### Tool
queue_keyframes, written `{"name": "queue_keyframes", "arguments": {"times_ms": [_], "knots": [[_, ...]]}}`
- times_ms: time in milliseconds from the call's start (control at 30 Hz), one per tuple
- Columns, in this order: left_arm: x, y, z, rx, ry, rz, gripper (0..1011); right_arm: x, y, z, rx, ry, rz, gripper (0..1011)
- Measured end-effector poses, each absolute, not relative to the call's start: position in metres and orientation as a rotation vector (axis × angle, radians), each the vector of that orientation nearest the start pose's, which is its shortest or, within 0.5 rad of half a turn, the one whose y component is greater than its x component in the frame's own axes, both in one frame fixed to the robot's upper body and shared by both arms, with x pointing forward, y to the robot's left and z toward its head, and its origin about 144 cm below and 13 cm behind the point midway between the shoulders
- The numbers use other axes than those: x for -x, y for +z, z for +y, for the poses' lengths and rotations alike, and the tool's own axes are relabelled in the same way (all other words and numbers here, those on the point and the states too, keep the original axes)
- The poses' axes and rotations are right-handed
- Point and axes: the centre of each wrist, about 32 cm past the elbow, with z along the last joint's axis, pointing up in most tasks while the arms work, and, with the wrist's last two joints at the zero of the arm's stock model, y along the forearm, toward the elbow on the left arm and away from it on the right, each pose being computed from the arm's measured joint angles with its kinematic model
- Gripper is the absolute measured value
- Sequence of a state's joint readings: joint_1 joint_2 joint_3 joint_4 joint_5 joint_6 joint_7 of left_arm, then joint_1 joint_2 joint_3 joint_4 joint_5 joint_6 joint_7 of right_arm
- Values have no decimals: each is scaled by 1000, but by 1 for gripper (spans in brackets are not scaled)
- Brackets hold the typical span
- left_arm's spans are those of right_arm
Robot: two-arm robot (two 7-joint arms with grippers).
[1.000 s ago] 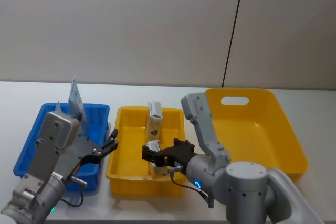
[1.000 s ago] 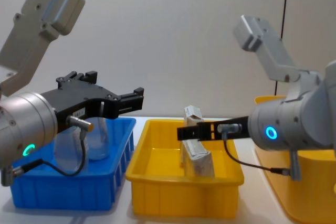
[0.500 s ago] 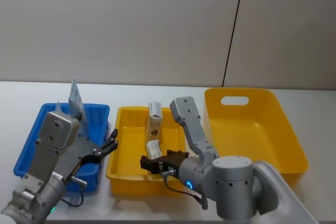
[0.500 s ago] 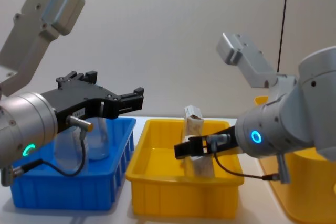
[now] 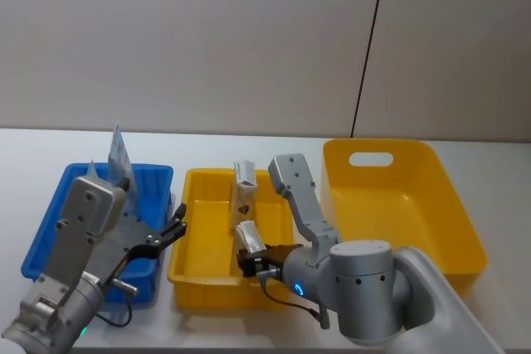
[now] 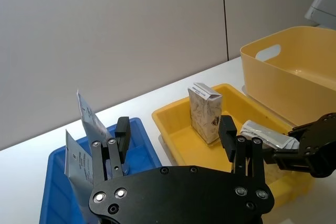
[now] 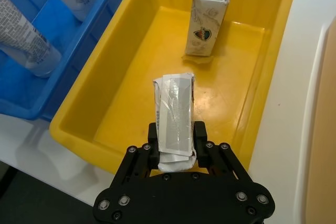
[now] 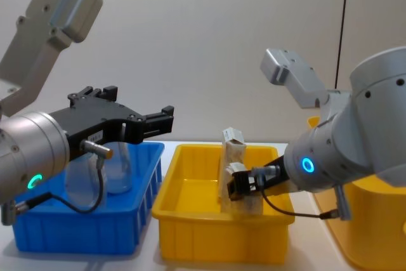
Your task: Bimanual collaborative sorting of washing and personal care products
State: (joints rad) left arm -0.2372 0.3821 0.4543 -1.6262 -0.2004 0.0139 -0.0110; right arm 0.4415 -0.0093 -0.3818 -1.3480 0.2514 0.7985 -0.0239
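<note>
Carton point(image 7: 175, 111), beige-grey with a pale silvery face up, pinched at its near end between the two fingers point(image 7: 200, 134) of the right gripper point(image 7: 176, 134). The jaws are closed narrow on its two long sides. Its long axis runs straight out from the gripper, with the free end pointing at a second carton point(image 7: 209, 17). That one stands upright ahead of the fingertips, apart from the held one, dark mark facing the gripper.

Both are inside the small yellow bin point(image 7: 131, 72). The left wrist view shows the held carton point(image 6: 265, 136) lying nearly level. The chest view puts it low point(image 8: 246, 200) behind the bin's front wall, so I cannot tell whether it touches the floor.

Beside the right gripper on its left is the blue bin point(image 7: 89, 51), with two tubes point(image 7: 26, 40) leaning in it. The large yellow bin point(image 5: 448, 205) sits on the gripper's other side.

The left gripper point(image 6: 176, 140) hangs above the blue bin, jaws wide apart and holding nothing.
</note>
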Motion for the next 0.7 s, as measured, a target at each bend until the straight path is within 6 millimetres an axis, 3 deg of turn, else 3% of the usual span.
{"name": "queue_keyframes", "arguments": {"times_ms": [700], "knots": [[-492,1204,198,-61,1124,-268,1001,-542,1254,-111,411,-1207,207,266]]}}
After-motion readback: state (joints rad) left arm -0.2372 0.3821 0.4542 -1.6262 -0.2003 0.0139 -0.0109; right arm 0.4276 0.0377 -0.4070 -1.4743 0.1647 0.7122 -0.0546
